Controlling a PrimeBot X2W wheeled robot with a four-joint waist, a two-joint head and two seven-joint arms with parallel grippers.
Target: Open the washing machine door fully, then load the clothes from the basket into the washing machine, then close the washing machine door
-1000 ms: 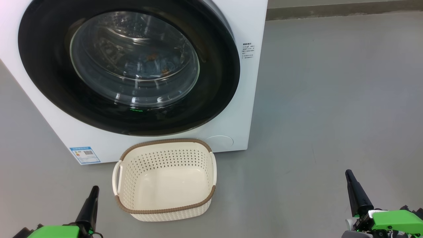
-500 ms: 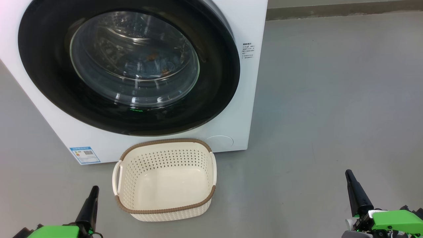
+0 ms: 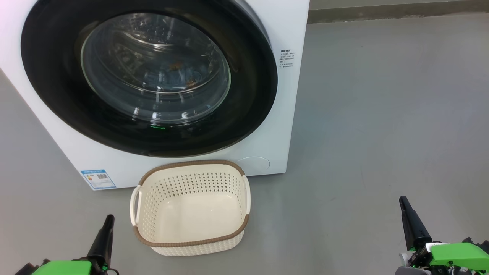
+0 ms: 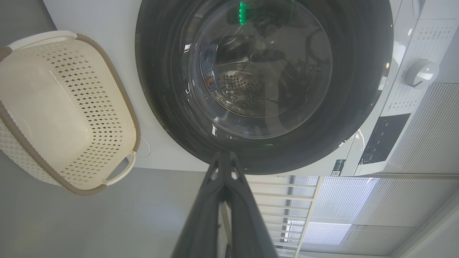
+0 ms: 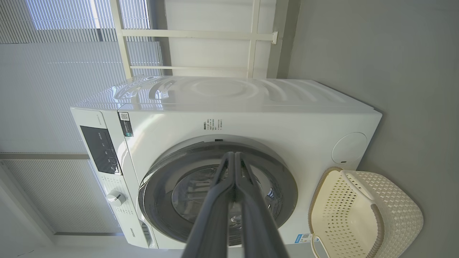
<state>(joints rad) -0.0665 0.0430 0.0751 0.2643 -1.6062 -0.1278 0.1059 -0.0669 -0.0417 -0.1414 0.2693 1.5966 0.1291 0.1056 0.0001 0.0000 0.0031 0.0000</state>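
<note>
Nothing has moved: left pincer (image 3: 109, 220) and right pincer (image 3: 403, 202) sit pressed together, near, either side of the basket (image 3: 191, 163). Beyond it, the washing machine door (image 3: 252, 95) is closed, the clothes (image 3: 175, 72) behind its glass. A blue label sticker (image 3: 98, 179) carries a QR code; its print is illegible.

Black-ringed washing machine door (image 3: 53, 88) shut, clothes (image 3: 175, 75) behind its glass; cream basket (image 3: 198, 248) empty in front.

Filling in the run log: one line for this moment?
door shut | basket empty | clothes inside washer | left hand shut | right hand shut
</note>
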